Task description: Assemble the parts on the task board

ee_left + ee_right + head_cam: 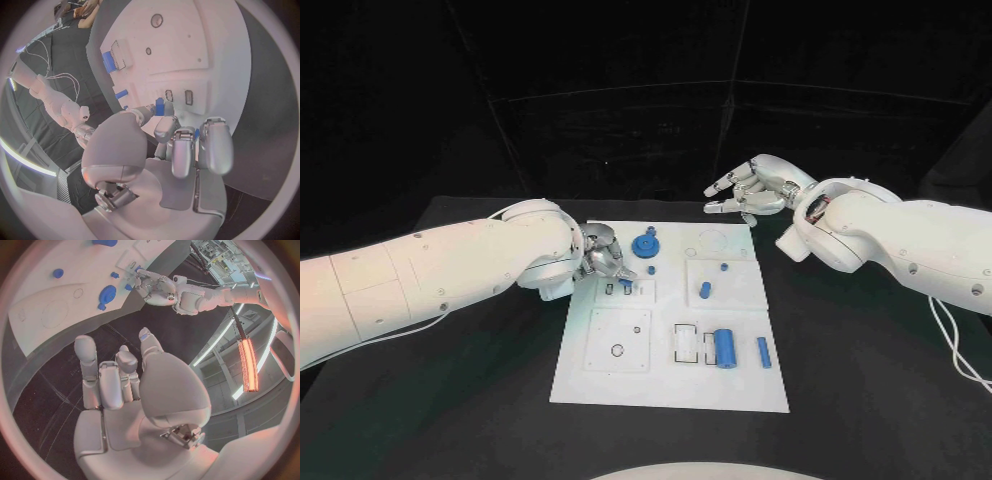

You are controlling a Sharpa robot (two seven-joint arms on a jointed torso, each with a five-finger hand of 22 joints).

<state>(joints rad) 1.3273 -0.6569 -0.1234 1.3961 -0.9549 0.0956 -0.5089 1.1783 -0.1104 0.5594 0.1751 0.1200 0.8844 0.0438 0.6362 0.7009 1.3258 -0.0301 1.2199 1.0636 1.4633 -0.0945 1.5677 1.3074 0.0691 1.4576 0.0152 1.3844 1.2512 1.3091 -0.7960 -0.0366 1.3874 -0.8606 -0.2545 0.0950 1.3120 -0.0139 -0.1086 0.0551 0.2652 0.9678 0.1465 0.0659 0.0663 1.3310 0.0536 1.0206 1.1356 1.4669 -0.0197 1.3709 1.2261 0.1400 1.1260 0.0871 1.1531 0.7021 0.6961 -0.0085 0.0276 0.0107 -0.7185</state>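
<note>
Your left hand sits at the board's ten o'clock edge, fingers curled over a small blue part near the slots; whether it truly grips it, I cannot tell. Your right hand hovers off the board at one o'clock, loosely curled, holding nothing. If the part goes in tilted, it may jam or slip.

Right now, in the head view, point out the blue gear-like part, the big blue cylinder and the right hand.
blue gear-like part [645, 244]: head view, on its round top face.
big blue cylinder [727, 348]: head view, middle of its side.
right hand [751, 188]: head view, middle of the hand, above the table behind the task board [733, 385].
</note>
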